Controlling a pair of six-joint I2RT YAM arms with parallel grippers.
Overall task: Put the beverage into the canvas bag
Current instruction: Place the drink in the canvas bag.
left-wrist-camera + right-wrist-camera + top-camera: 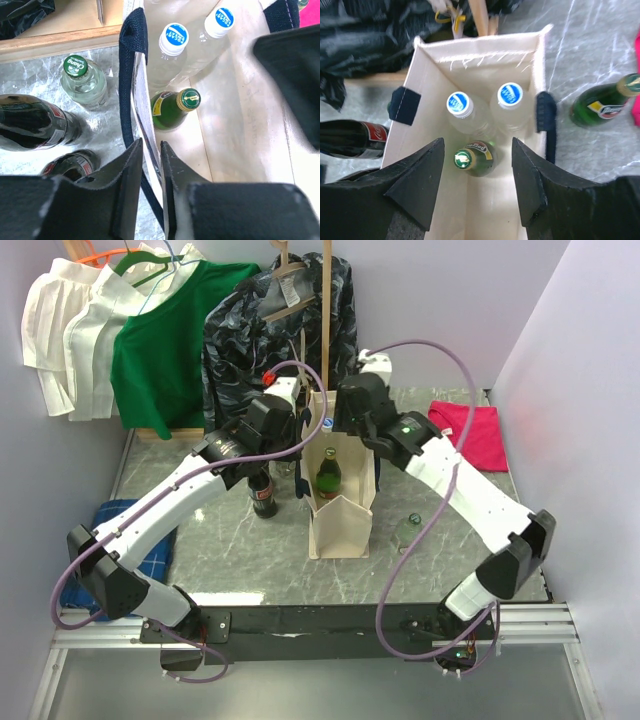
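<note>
The cream canvas bag (pixel 340 525) with navy handles stands open at mid-table. A green glass beverage bottle (pixel 472 157) stands inside it, in front of two blue-capped water bottles (pixel 460 107). My right gripper (pixel 477 142) hovers open over the bag's mouth, its fingers wide on either side of the green bottle (pixel 175 107) and clear of it. My left gripper (pixel 151 143) straddles the bag's left wall (pixel 145 120) at the rim. Its jaws stand slightly apart, with the thin canvas between them.
Left of the bag stand two cola bottles (pixel 30 122) and a clear bottle with a green cap (pixel 82 82). Another green bottle (pixel 597 105) stands right of the bag. A pink cloth (pixel 470 430), a blue cloth (pixel 140 530) and hung garments (pixel 160 340) ring the table.
</note>
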